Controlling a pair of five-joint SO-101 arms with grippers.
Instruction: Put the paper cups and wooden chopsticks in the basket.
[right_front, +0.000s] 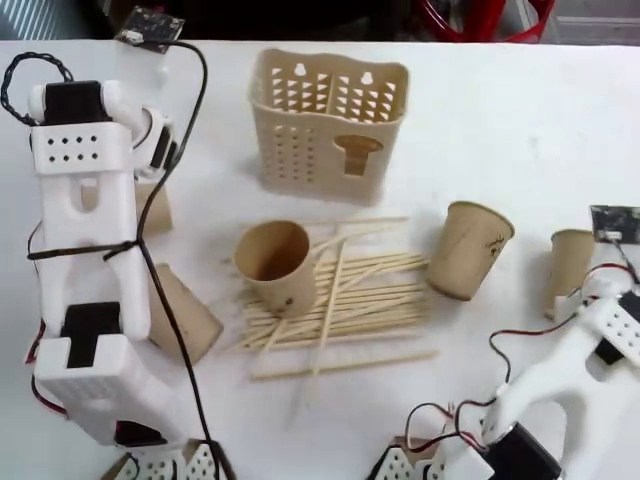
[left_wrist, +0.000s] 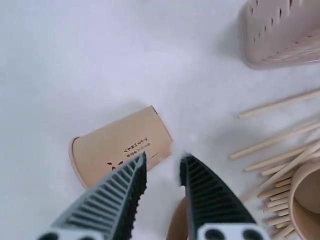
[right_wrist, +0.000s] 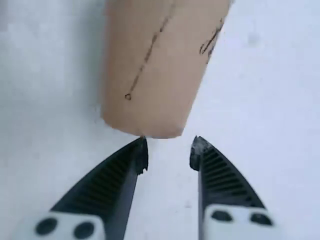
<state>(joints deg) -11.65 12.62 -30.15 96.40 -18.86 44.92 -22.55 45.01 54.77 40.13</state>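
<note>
We saw the beige slotted basket (right_front: 328, 125) standing upright toward the far side of the white surface (right_front: 530, 130). In front of it the wooden chopsticks (right_front: 350, 300) lay in a loose heap. Most were side by side, a few were crossed over the rest, and one lay apart on the near side. A paper cup (right_front: 275, 262) sat on the left end of the heap, its open mouth tipped up toward the high camera. A second cup (right_front: 468, 250) lay just right of the heap, and a third cup (right_front: 568, 265) showed farther right, close to the right arm (right_front: 570, 390). On the other side a fourth cup (right_front: 190, 320) lay on its side against the left arm (right_front: 85, 240), and a fifth cup (right_front: 155, 208) was partly hidden behind that arm. In the left wrist view the left jaws stood a little apart and gripped nothing. They hung above a printed cup (left_wrist: 120, 147) that lay on its side, well apart from the basket. In the right wrist view the right jaws were likewise parted and empty. Their tips were just short of the end of a brown cup (right_wrist: 155, 65) lying on its side, and we could not tell whether they touched it.
</note>
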